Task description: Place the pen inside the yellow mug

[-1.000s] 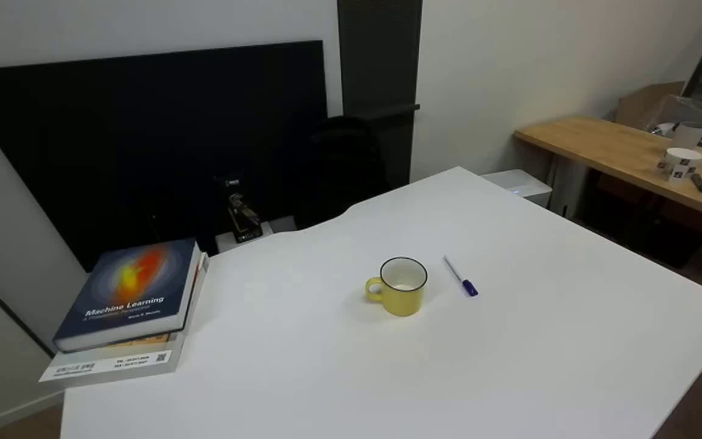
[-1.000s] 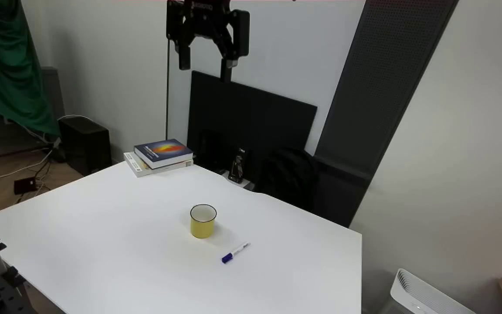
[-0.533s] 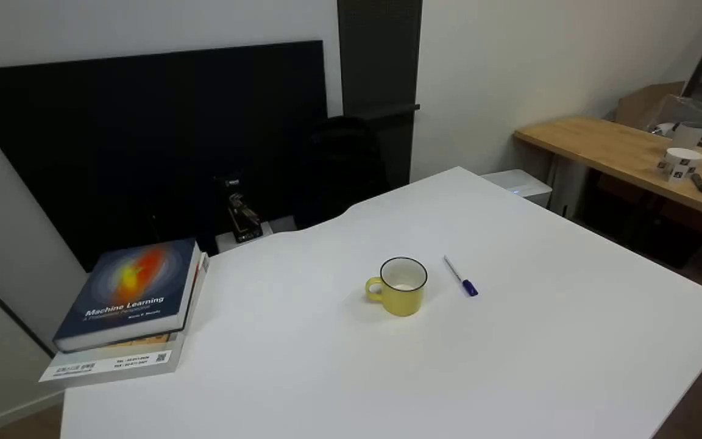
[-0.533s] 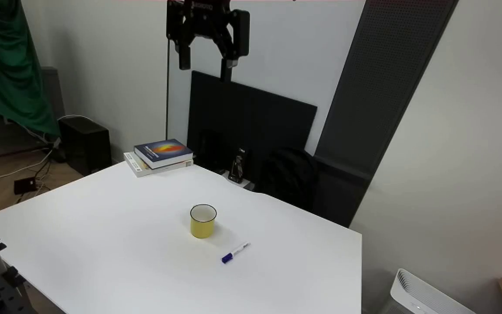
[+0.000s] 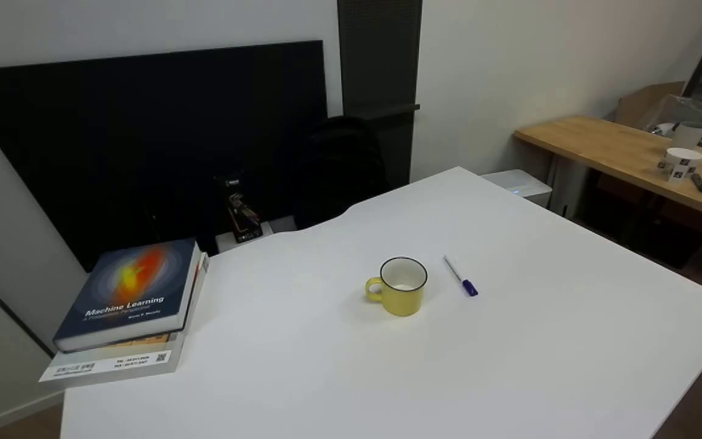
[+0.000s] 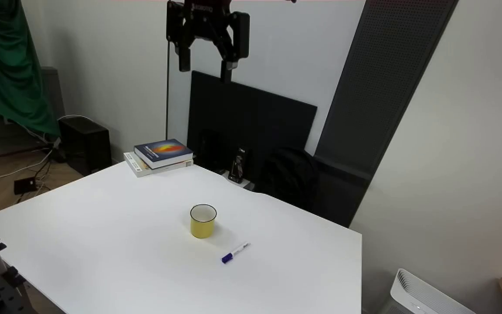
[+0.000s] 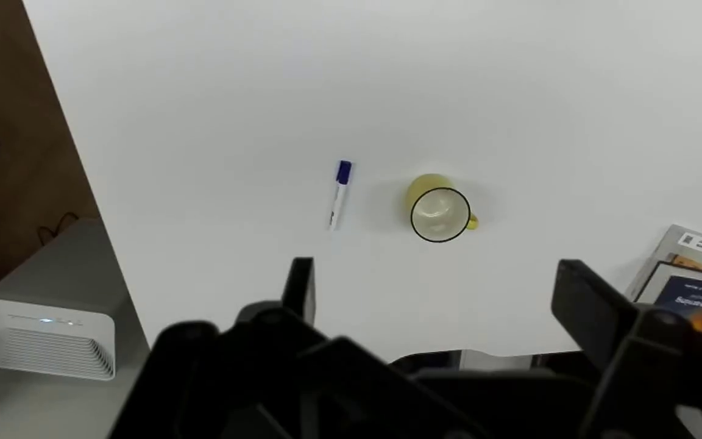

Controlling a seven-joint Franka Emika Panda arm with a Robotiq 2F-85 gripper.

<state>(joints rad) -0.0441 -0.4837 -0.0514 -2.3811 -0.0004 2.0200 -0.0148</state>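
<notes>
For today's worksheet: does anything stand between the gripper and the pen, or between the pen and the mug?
Nothing visible stands in either path. The gripper hangs open above the table, the pen lies uncovered, and the mug stands upright beside it, not touching. The books sit beyond the mug, away from the pen.

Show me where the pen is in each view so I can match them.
In an exterior view: pen right of centre, right of the yellow mug.
In an exterior view: pen below centre, lower right of the yellow mug.
Wrist view: pen near centre, left of the yellow mug.
Shared landmark in all three: the upright yellow mug, apart from the pen.
</notes>
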